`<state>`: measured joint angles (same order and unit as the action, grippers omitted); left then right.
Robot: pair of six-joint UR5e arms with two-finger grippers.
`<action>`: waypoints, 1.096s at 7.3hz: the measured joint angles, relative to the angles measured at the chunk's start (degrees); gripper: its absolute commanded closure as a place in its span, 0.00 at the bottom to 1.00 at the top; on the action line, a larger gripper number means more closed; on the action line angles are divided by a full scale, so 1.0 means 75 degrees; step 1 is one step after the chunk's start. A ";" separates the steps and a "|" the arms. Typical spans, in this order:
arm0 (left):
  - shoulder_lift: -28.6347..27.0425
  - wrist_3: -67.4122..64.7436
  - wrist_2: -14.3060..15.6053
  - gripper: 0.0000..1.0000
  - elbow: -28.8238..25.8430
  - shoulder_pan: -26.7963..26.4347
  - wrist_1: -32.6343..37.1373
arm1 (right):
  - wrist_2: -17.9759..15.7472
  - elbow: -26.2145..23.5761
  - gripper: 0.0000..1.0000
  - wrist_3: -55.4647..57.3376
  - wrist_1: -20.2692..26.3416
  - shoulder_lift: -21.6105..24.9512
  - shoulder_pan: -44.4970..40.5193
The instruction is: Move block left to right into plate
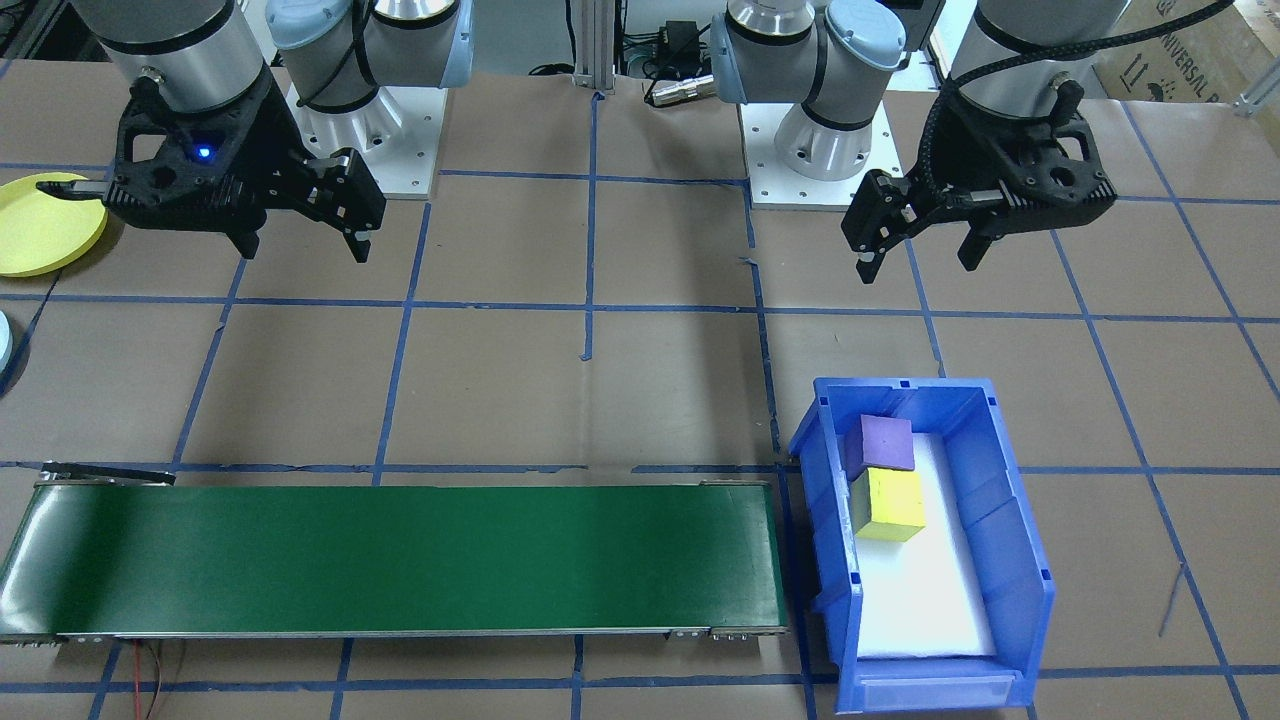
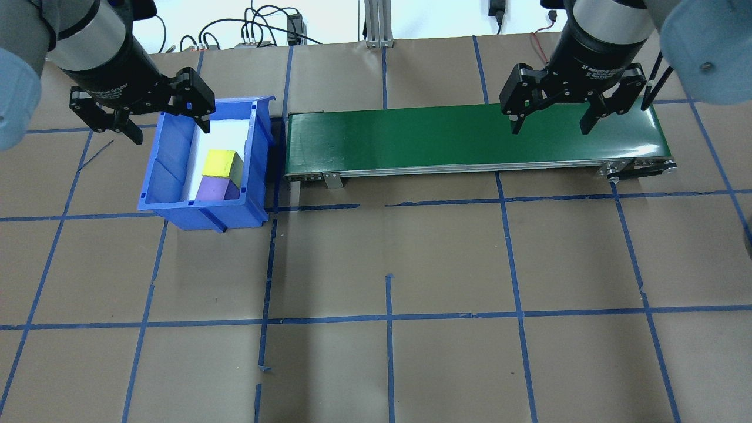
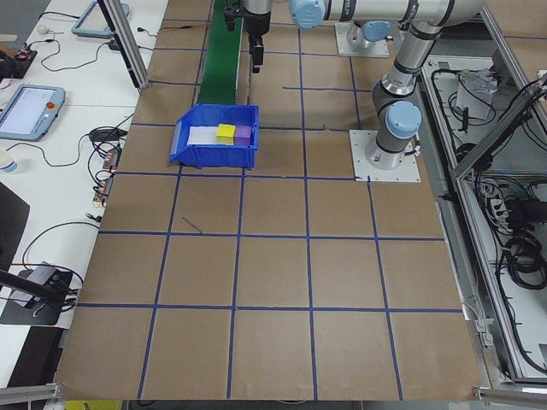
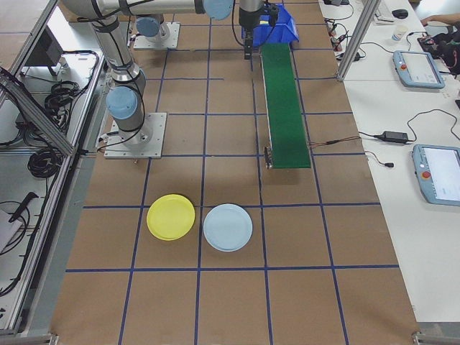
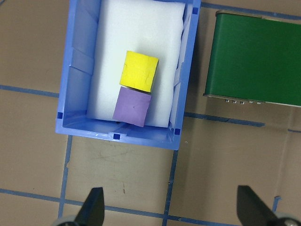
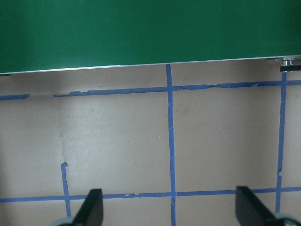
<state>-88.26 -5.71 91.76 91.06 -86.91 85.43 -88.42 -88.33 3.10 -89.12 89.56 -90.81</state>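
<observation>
A yellow block (image 1: pixel 888 503) and a purple block (image 1: pixel 880 443) lie side by side, touching, on white foam in a blue bin (image 1: pixel 1010 560). The left wrist view shows both, the yellow block (image 5: pixel 138 71) farther in and the purple block (image 5: pixel 132 107) against the bin's near wall. My left gripper (image 1: pixel 918 265) hangs open and empty above the table, on the robot's side of the bin. My right gripper (image 1: pixel 302 250) is open and empty too, near the far end of the green conveyor belt (image 2: pixel 470 135). The yellow plate (image 1: pixel 40 222) lies beside the right gripper, partly hidden by it.
A light blue plate (image 4: pixel 228 227) lies next to the yellow plate (image 4: pixel 171 216) on the paper-covered table with its blue tape grid. The conveyor belt (image 1: pixel 400 555) runs from the bin toward the plates' side. Tablets and cables lie on side tables.
</observation>
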 measured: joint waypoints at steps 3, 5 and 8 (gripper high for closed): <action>0.0021 0.0001 0.0018 0.00 -0.0005 -0.0027 0.0048 | 0.0000 0.0000 0.00 -0.0003 -0.0001 0.0000 -0.0007; 0.0042 0.0012 0.0055 0.00 -0.0104 0.0031 0.0087 | 0.0000 0.0000 0.00 -0.0001 0.0000 0.0000 -0.0003; 0.0156 0.0121 -0.0322 0.00 -0.0091 -0.0006 0.0133 | 0.0000 0.0000 0.00 -0.0003 0.0000 0.0000 0.0001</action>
<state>-87.08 -4.80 89.35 90.38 -86.96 86.42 -88.42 -88.33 3.08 -89.12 89.56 -90.81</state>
